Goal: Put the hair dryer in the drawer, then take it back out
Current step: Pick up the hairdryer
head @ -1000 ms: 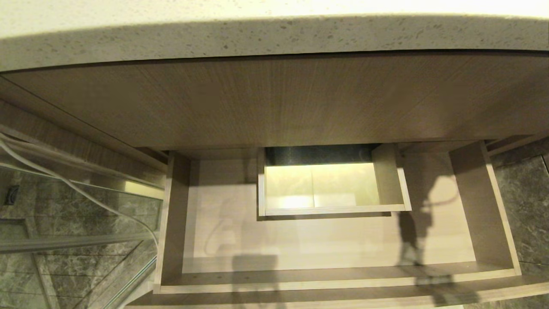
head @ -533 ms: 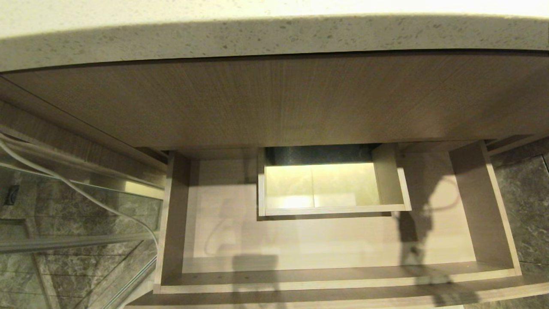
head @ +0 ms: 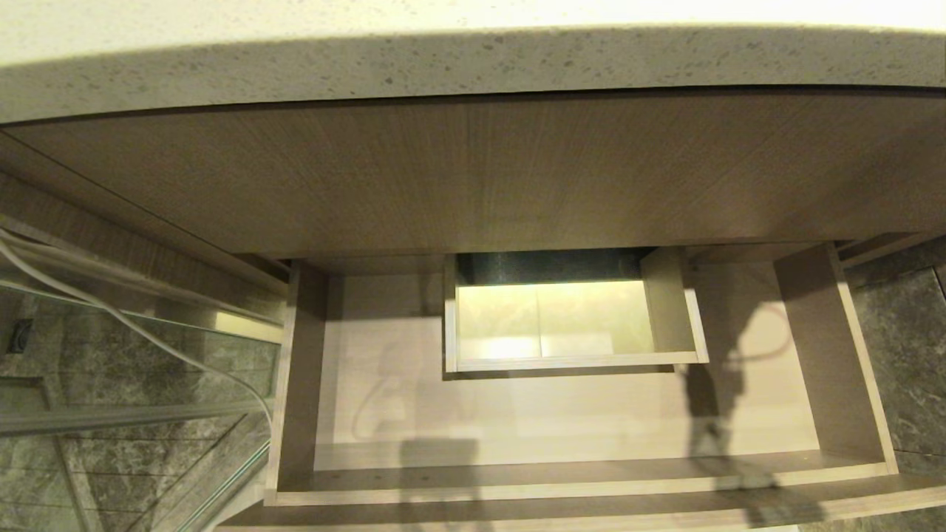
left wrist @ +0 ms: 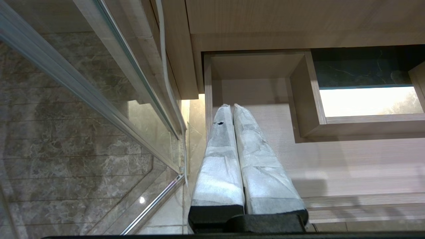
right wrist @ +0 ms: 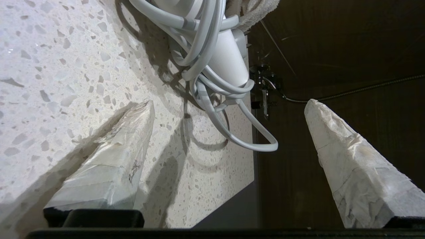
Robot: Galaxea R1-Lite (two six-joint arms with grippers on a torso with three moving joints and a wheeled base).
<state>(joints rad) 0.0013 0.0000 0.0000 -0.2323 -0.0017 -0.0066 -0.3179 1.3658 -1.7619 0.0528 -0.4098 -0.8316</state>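
Right pincer (right wrist: 229, 106) spread near hair dryer (right wrist: 229, 56)

Speckled stone counter (head: 473, 63) over wood panel (head: 473, 170), grey marble floor tiles (head: 909, 355), glass partition (head: 133, 369) at left

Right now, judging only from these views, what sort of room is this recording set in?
Probably a bathroom: a speckled stone vanity countertop over an open light wood-grain drawer, a small white corded hair dryer on the counter, a chrome tap with hose, and glass panels over marble-look tiles.
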